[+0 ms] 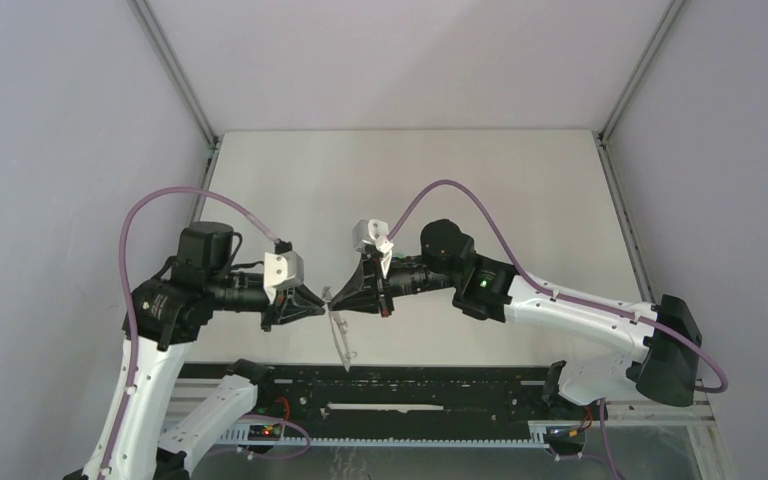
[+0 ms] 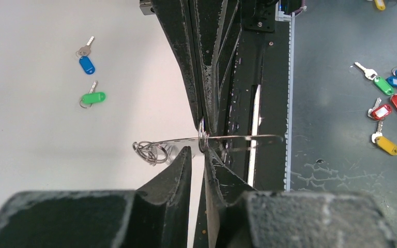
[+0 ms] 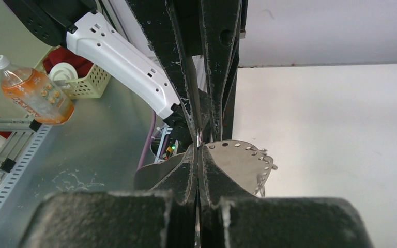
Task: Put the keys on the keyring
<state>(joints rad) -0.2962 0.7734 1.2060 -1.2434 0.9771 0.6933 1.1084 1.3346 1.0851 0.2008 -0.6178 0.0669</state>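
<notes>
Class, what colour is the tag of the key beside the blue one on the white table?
Green key, best in the left wrist view.

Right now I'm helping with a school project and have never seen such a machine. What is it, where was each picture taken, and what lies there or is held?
These are two robot arms bolted at the near edge of a table, each ending in a two-finger gripper. One picture looks down from above and behind them. The other two come from cameras on the wrists, so each looks out past its own gripper. The right gripper is shut on the keyring, a wide thin metal plate with small wire loops. The left gripper meets it from the opposite side, jaws slightly apart; whether it grips, I cannot tell. Two keys lie loose on the table, the blue key and the green key, neither on the ring.
</notes>
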